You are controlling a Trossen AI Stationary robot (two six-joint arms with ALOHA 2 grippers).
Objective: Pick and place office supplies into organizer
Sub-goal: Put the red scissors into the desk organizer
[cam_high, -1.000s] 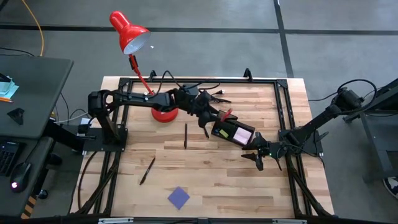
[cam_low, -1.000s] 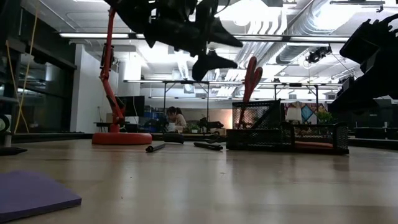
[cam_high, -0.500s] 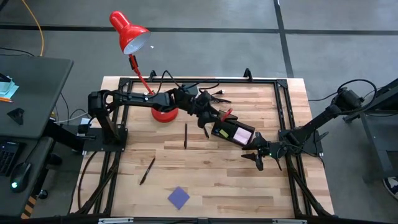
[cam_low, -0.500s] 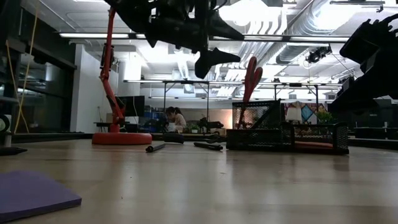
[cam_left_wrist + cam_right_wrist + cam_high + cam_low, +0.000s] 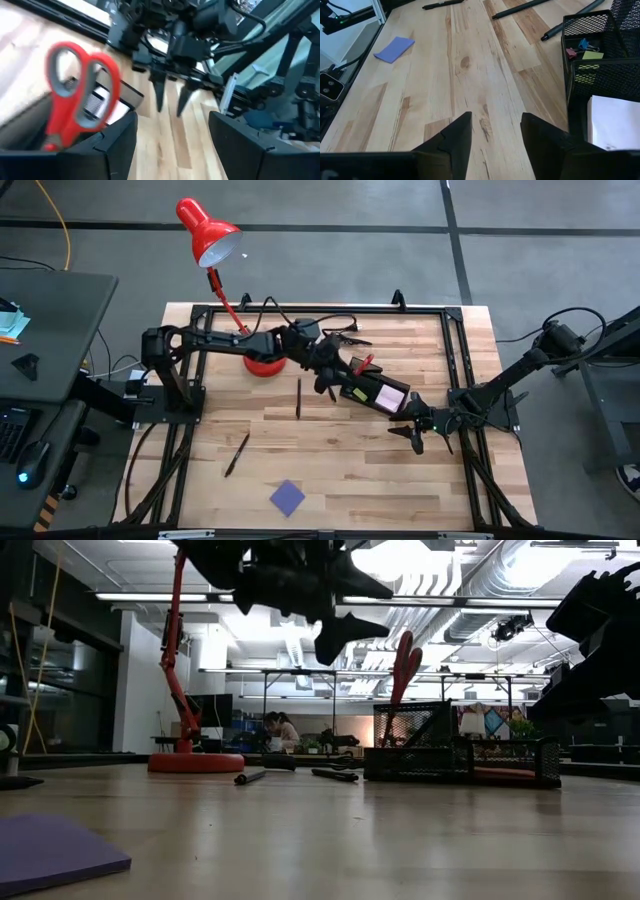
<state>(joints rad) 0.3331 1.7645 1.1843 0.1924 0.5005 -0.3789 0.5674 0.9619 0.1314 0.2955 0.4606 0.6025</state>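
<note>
**Scissors parked in the organizer**

The red-handled scissors [image 5: 80, 95] stand upright in the black mesh organizer [image 5: 375, 394], mid-bench [image 5: 340, 465]. The left end effector [image 5: 326, 383] hovers just beside it, fingers spread, gripping nothing. The right end effector [image 5: 414, 437] waits nearby, parted and empty. Purple note pad [image 5: 288, 497] and a pen [image 5: 237, 453] lie well apart.

Left wrist view is motion-blurred: the red-handled scissors [image 5: 80, 95] show handles only, blades hidden inside the organizer [image 5: 65, 127]. In the high view the left gripper [image 5: 330, 380] covers the organizer's 9 o'clock end. The white pad in the organizer [image 5: 615, 122] is cut off by the right wrist picture's edge. In the low view the left arm is cropped at 12 o'clock; the pens [image 5: 250, 776] are too small to distinguish.
</note>
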